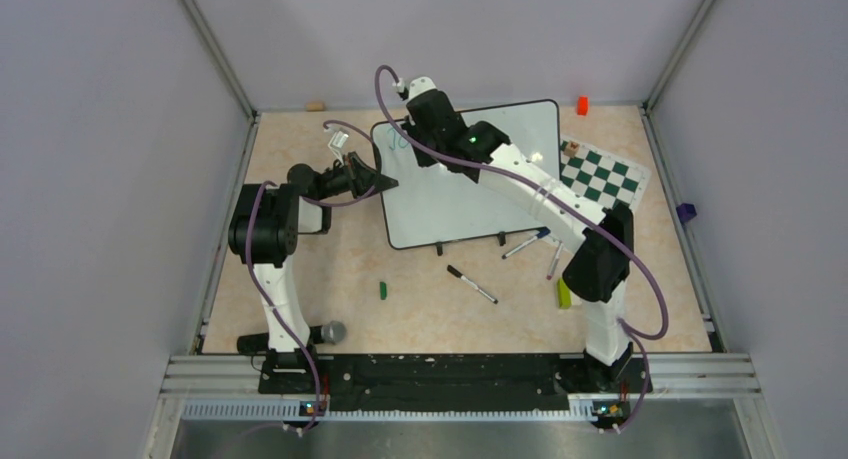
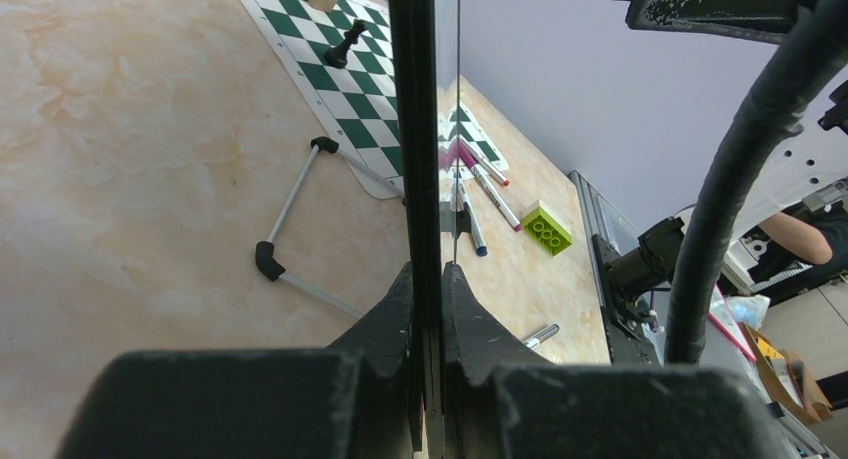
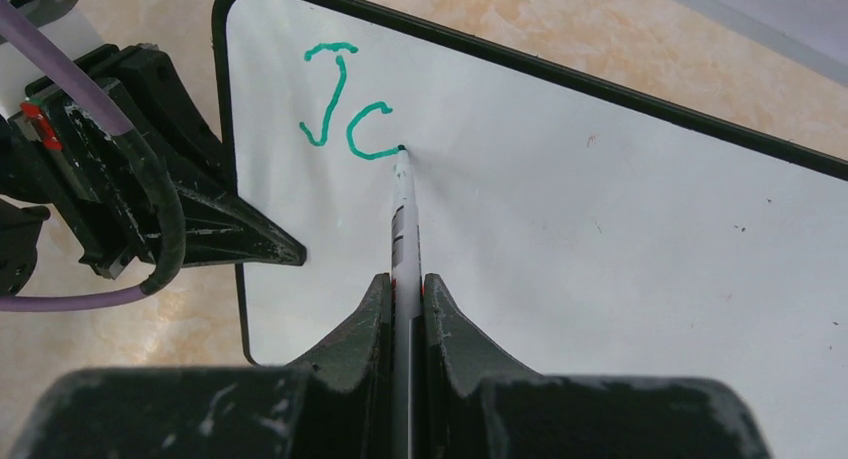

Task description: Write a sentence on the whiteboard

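Observation:
The whiteboard stands tilted on the table, black-framed and glossy. My left gripper is shut on its left edge. The left wrist view shows that edge as a black bar pinched at the gripper. My right gripper is shut on a white marker. The marker's tip touches the board at the end of a teal stroke. Of the sentence, only a teal "J" and an unclosed round letter show, near the board's top left corner.
A green-and-white chess mat lies right of the board, with a black pawn on it. Loose markers, a green cap and a lime brick lie in front. An orange block sits at the back.

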Controlling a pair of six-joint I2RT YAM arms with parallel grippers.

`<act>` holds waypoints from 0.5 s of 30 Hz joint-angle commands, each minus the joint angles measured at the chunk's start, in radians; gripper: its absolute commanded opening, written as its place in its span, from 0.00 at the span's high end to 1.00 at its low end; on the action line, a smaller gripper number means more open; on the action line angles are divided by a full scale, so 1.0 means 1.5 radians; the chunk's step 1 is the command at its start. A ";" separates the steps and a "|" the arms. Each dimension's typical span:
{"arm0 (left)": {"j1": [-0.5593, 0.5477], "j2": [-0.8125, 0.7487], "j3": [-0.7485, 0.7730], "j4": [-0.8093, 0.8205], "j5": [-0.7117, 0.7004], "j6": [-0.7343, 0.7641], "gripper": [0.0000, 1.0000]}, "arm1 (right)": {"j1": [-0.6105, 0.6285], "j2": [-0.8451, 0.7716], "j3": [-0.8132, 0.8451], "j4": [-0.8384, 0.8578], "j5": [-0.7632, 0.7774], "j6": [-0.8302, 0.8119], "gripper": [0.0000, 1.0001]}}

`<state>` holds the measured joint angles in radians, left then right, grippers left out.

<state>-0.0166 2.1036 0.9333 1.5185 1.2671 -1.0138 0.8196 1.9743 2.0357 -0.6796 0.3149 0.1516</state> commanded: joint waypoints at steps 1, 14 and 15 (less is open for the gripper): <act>-0.024 0.016 -0.005 0.067 0.117 0.084 1.00 | -0.009 0.022 0.043 0.008 0.039 -0.006 1.00; -0.024 0.017 -0.005 0.067 0.118 0.083 1.00 | -0.009 0.039 0.051 0.028 0.017 -0.010 1.00; -0.024 0.017 -0.005 0.066 0.118 0.083 1.00 | -0.009 0.040 0.053 0.030 0.016 -0.011 1.00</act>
<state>-0.0162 2.1036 0.9333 1.5158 1.2659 -1.0138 0.8196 1.9911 2.0647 -0.6800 0.3260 0.1490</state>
